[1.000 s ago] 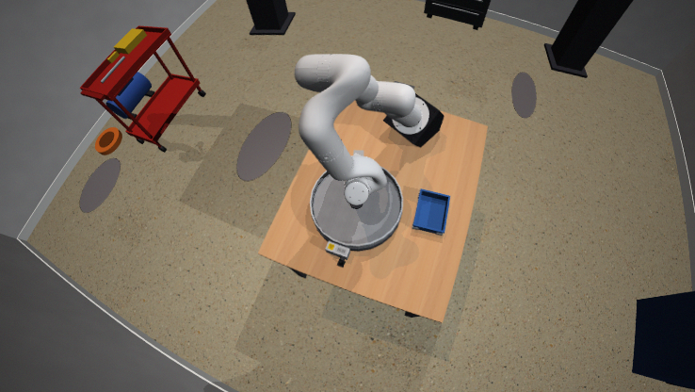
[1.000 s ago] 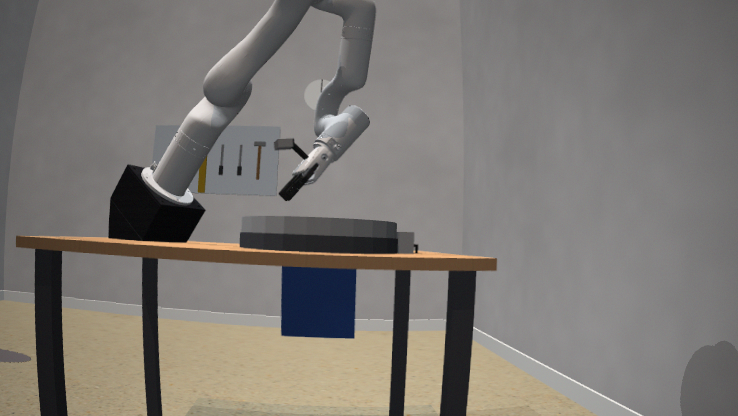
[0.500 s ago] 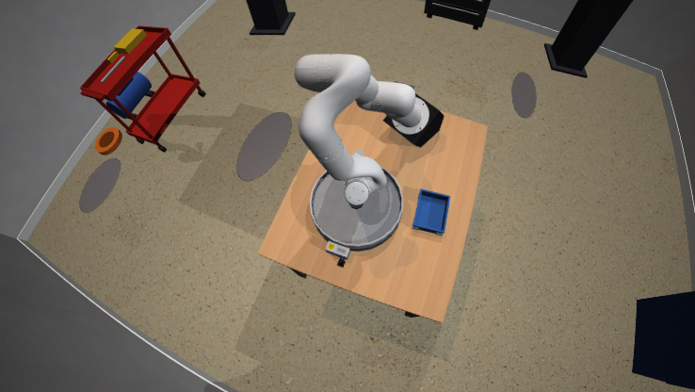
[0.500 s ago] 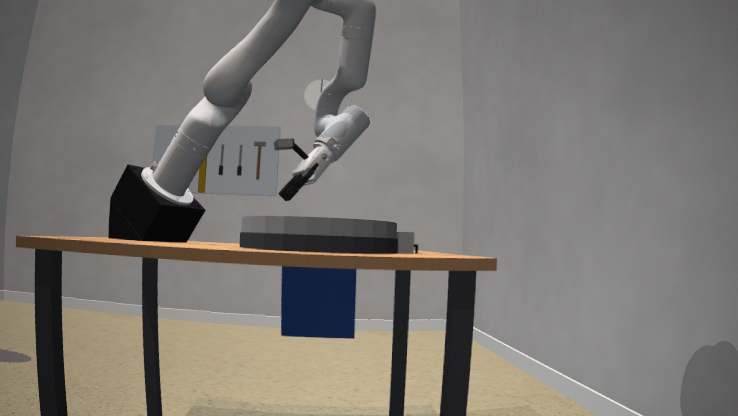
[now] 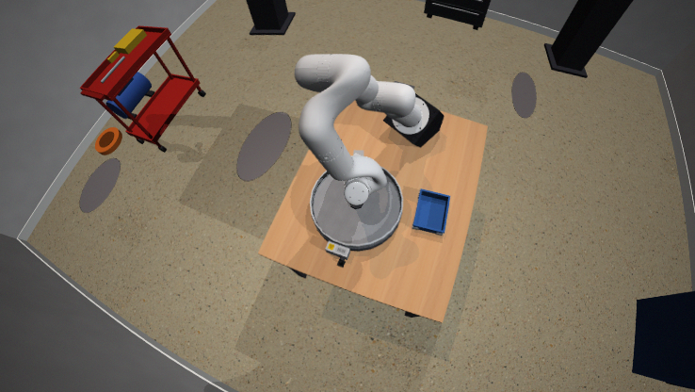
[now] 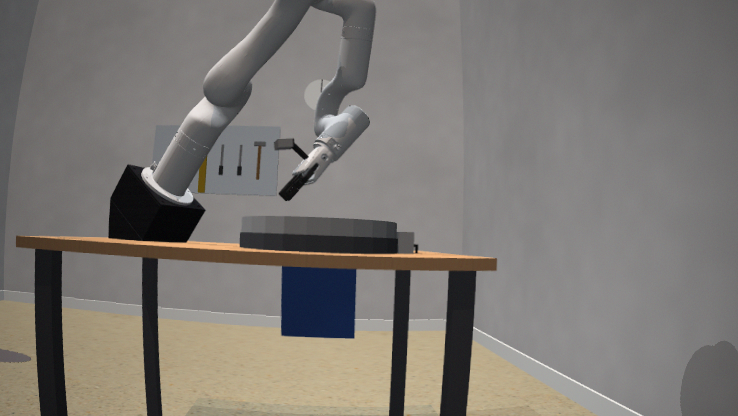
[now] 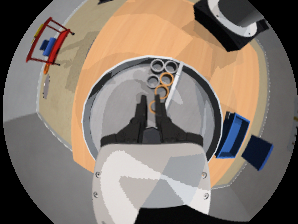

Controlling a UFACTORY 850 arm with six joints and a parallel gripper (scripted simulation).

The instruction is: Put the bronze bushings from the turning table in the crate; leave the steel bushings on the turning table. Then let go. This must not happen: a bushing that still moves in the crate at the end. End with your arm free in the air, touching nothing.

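Note:
The grey turning table (image 5: 335,221) (image 6: 317,227) (image 7: 112,117) stands on the wooden table. In the wrist view, three steel bushings (image 7: 151,66) lie at its far part. Three bronze bushings lie nearer along a pale bar: one bronze bushing (image 7: 166,73) beside the steel ones, a second bronze bushing (image 7: 167,92) touching it, and a third bronze bushing (image 7: 151,106) partly hidden by the right finger. My gripper (image 6: 286,197) (image 7: 150,101) is tilted above the turning table, its fingers slightly apart with nothing between them. The blue crate (image 5: 446,214) (image 7: 233,137) looks empty.
The pale bar (image 7: 176,86) crosses part of the turning table. A small box with a yellow button (image 5: 337,249) sits by its rim. The arm's black base (image 5: 430,131) (image 6: 149,211) stands on the table. A red cart (image 5: 163,105) and a dark blue bin (image 5: 667,335) stand on the floor.

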